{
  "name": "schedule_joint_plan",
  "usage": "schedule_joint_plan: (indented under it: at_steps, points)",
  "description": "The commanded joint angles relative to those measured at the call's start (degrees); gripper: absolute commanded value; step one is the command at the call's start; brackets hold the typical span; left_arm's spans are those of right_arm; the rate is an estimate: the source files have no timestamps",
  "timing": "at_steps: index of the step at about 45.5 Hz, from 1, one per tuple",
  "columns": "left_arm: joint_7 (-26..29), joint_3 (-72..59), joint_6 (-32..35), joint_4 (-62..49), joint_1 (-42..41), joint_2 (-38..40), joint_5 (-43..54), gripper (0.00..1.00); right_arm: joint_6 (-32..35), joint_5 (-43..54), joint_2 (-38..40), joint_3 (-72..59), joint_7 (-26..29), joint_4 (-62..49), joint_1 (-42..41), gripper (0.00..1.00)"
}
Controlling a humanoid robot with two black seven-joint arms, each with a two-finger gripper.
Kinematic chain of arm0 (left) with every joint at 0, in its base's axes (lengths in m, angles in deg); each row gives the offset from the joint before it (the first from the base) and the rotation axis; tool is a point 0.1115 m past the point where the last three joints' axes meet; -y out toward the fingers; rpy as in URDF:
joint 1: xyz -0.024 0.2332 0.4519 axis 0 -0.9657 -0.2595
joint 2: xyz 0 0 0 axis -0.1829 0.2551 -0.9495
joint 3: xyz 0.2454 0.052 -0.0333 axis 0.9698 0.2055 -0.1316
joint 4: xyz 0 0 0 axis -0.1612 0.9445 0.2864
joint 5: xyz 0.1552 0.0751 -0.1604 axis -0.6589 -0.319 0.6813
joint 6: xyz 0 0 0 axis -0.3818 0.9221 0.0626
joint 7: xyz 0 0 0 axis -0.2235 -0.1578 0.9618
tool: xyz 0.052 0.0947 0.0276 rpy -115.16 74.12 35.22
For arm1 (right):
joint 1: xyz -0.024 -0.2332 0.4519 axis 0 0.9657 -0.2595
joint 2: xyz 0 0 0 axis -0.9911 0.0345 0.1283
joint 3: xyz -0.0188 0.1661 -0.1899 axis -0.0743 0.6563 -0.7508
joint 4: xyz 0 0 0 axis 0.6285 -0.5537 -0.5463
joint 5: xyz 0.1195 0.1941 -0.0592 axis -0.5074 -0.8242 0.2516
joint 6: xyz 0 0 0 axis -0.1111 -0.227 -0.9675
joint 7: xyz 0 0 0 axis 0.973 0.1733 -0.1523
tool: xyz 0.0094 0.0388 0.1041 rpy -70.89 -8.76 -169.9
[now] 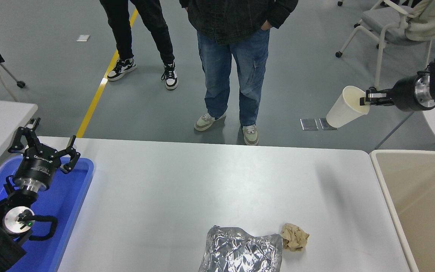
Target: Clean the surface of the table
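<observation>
The right gripper (366, 101) has its fingers clamped on the rim of a white paper cup (344, 108), tilted at two o'clock beyond the tabletop (202, 181), probably to drop it in the beige bin (427, 204) at three. Crumpled foil (240, 251) and a brown paper ball (295, 237) remain at six o'clock. The left gripper (43, 149) is parked, fingers apart, over the blue tray (77, 189).

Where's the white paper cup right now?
Head view, upper right: the white paper cup hangs tilted in the right pincer, off the table surface, beyond the far edge, up-left of the beige bin.
</observation>
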Motion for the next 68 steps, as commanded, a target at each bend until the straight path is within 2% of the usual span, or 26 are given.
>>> schedule_joint_plan:
  at_steps: [1,12,20,28,46,68]
  points:
    - [0.0,0.0,0.0,0.0,0.0,0.0,0.0,1.0,-1.2,-4.6,1.2,0.1,0.7,-9.7,8.6,0.0]
    - [0.0,0.0,0.0,0.0,0.0,0.0,0.0,1.0,-5.2,-11.1,1.3,0.2,7.2,-10.9,14.2,0.0]
    - [0.0,0.0,0.0,0.0,0.0,0.0,0.0,1.0,-7.8,-16.7,1.1,0.2,14.1,-10.9,15.8,0.0]
    - [0.0,0.0,0.0,0.0,0.0,0.0,0.0,1.0,-9.6,-19.8,1.0,0.6,18.5,-11.2,16.4,0.0]
    - [0.0,0.0,0.0,0.0,0.0,0.0,0.0,1.0,-9.9,-22.6,2.1,7.9,19.0,-12.5,24.7,0.0]
    - [0.0,0.0,0.0,0.0,0.0,0.0,0.0,1.0,-15.7,-26.8,-1.1,10.2,18.4,-12.1,36.2,0.0]
